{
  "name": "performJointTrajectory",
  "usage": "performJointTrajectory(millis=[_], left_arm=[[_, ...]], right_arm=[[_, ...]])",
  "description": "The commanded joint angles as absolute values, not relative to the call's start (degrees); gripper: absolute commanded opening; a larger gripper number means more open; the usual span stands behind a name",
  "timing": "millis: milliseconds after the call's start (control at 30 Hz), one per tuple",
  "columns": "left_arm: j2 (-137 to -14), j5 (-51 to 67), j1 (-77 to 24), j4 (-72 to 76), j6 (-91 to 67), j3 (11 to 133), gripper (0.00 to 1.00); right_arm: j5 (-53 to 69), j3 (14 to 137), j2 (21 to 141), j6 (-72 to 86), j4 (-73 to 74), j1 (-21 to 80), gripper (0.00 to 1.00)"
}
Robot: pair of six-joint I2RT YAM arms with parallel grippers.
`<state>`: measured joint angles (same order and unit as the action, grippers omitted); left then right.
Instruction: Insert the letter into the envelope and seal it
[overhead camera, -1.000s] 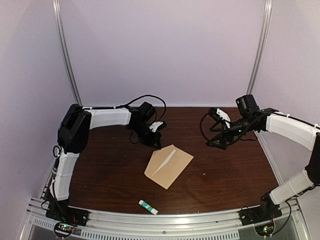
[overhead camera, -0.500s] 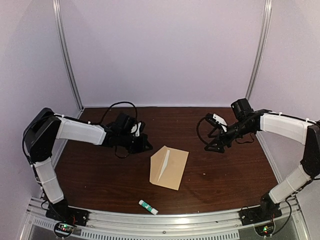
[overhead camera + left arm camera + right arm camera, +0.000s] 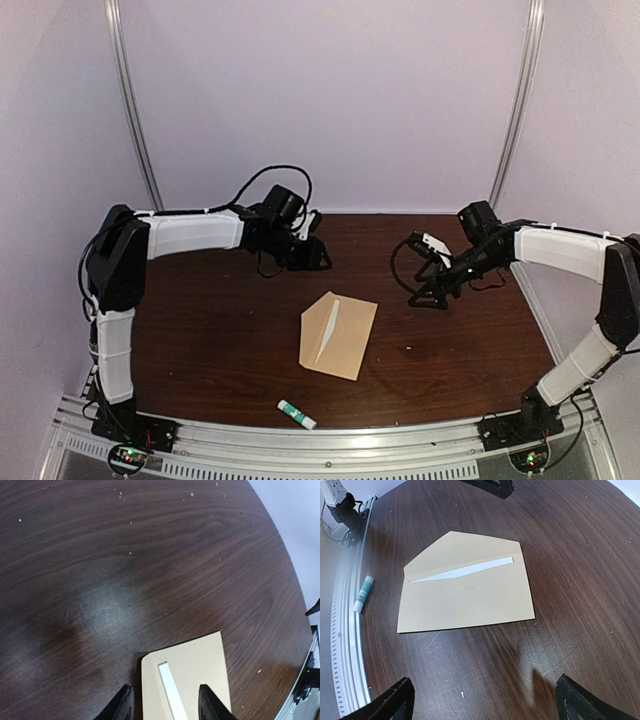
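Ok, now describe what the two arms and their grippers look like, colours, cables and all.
The left arm and right arm have white shells joined by black joints. Each ends in a black two-finger gripper, the left gripper and right gripper, with tapered fingers. A black cable loops loose near each wrist. Small red and green lights glow at both bases.

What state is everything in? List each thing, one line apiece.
Envelope: flat on the table, flap open, not sealed flush.
White strip: showing at the envelope's opening; cannot tell whether it is the letter.
Glue stick: lying on its side near the table's front edge.
Left gripper: open, empty.
Right gripper: open, empty.
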<state>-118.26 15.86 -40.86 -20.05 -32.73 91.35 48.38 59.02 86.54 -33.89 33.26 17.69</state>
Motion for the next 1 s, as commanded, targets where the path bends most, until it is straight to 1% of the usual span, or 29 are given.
performJointTrajectory(millis=[0,67,300,367,433,467,633,733,767,833,967], left_arm=[[-124.0,16.4,-40.7,-38.9,-23.5,97.8,0.44],[-124.8,16.2,-40.7,-41.1,-22.9,98.7,0.42],[-126.5,24.5,-40.7,-42.4,-21.6,98.9,0.37],[-127.2,26.8,-40.6,-42.5,-21.8,99.0,0.32],[-127.7,28.6,-40.7,-42.5,-22.3,99.0,0.23],[-128.0,29.1,-40.7,-42.5,-22.6,99.0,0.20],[-128.8,30.4,-40.7,-42.2,-23.9,99.1,0.18],[-129.1,30.8,-40.7,-42.0,-25.0,99.1,0.07],[-129.1,30.6,-40.7,-41.9,-25.6,99.0,0.05],[-127.9,30.4,-40.6,-39.9,-27.5,97.3,0.00],[-121.9,29.3,-40.3,-28.9,-35.6,87.6,0.00]], right_arm=[[48.4,60.3,86.9,-35.2,34.3,17.7,0.99],[48.6,60.3,86.8,-35.2,34.4,17.7,0.99],[48.4,60.6,87.5,-36.1,35.1,18.1,0.99],[48.4,60.6,87.3,-36.2,35.2,18.3,0.99],[48.3,60.5,87.2,-36.3,35.2,18.4,0.99],[48.2,60.5,87.1,-36.4,35.2,18.4,0.99],[48.1,60.5,87.1,-36.6,35.5,18.5,0.99],[48.1,60.6,86.9,-36.6,35.6,18.5,0.98],[48.0,60.6,86.9,-36.7,35.7,18.5,0.99],[47.9,60.5,86.8,-36.7,35.7,18.5,0.98],[47.8,60.4,86.3,-36.9,35.6,18.5,0.99]])
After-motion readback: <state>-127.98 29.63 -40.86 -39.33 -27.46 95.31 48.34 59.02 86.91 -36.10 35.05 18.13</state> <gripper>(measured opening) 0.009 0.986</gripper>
